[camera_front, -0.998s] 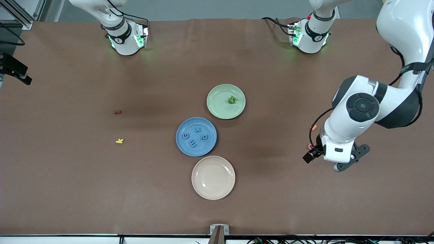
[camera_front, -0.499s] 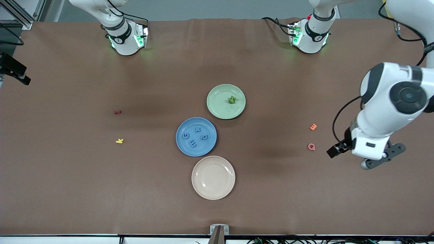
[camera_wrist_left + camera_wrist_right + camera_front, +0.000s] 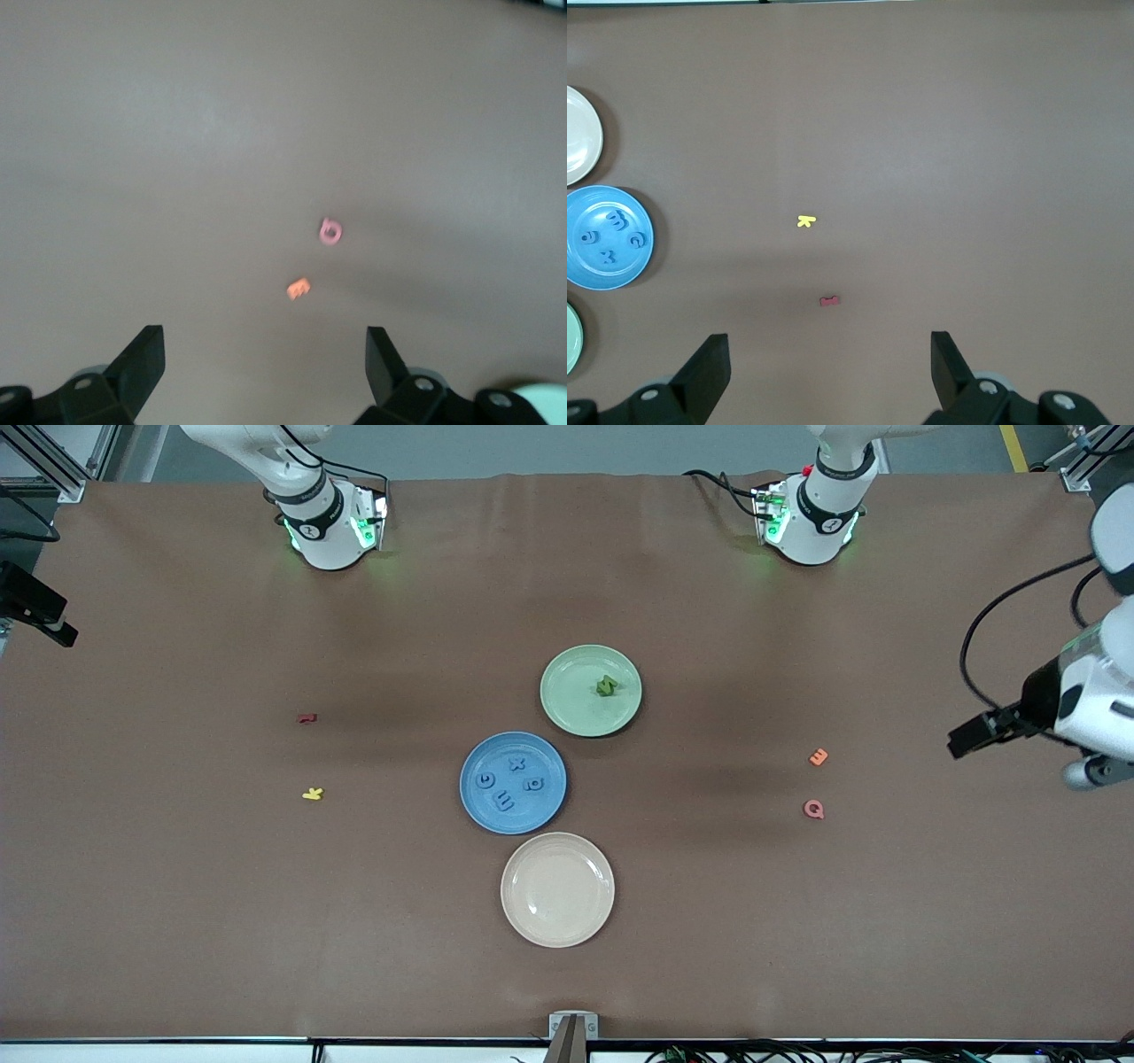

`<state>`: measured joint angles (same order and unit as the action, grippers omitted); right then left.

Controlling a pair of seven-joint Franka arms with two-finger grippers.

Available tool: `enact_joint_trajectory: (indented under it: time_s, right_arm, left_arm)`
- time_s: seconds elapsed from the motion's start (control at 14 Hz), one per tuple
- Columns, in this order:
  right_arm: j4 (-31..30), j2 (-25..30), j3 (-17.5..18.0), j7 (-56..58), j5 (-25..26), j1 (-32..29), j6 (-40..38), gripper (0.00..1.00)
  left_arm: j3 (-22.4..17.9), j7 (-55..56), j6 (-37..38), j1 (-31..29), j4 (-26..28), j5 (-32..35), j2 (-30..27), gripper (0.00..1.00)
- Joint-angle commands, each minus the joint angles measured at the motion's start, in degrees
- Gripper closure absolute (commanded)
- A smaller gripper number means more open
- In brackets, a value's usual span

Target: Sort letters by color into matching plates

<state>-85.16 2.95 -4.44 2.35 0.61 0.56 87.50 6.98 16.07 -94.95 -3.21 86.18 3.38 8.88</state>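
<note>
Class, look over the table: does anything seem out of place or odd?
Nothing is spilled or damaged. The green letters sit heaped in one clump on the green plate, while the blue letters lie spread across the blue plate.

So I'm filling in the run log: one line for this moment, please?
blue letters: in blue plate | green letters: in green plate | left gripper: open, empty | right gripper: open, empty
</note>
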Motion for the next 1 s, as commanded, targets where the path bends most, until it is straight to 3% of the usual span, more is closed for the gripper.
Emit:
enact_joint_trajectory:
  time_s: [0.0, 0.21, 0.5, 0.93]
  right_arm:
    - [1.5, -0.8, 0.6, 0.7, -0.8, -1.2, -0.3, 0.0]
    - [1.5, -0.8, 0.6, 0.7, -0.8, -1.2, -0.3, 0.0]
    - [1.8, -0.8, 0.6, 0.7, -0.7, -1.2, -0.3, 0.0]
    - [1.8, -0.8, 0.6, 0.7, -0.7, -1.2, -0.3, 0.0]
  left_arm:
    - [-4.0, -8.3, 2.4, 2.2, 5.8, -1.1, -6.1, 0.0]
    - [-5.8, -10.3, 2.2, 4.3, 8.9, -1.4, -9.9, 0.0]
    - [-3.8, -10.2, -2.0, 3.5, 16.1, -1.5, -15.6, 0.0]
    - [-0.8, -10.9, -0.9, 2.1, 17.4, -1.6, -17.8, 0.0]
